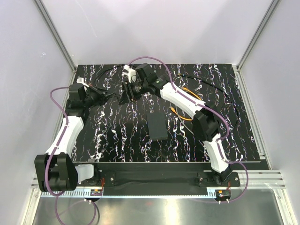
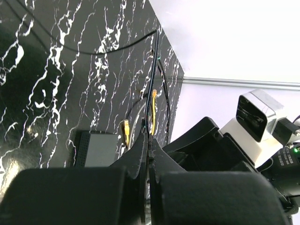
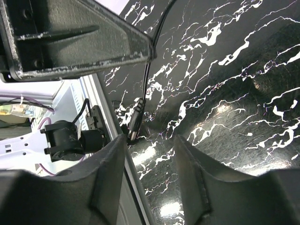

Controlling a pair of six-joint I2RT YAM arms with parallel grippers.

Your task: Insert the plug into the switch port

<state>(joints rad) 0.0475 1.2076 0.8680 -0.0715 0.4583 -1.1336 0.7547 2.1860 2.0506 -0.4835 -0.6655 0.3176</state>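
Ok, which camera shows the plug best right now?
Right wrist: the plug hangs in clear view by the open jaws. Left wrist shows only its cord; in top external I cannot make it out.

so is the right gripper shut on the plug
No, the right gripper is wide open in its wrist view, and the plug hangs from its cord near one finger, not clamped.

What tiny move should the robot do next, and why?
Probably ease the right gripper toward the plug and close on it. Its jaws are open and empty. The plug dangles just off its fingertips on the cord pinched in the left gripper, and the black switch box lies apart on the table.
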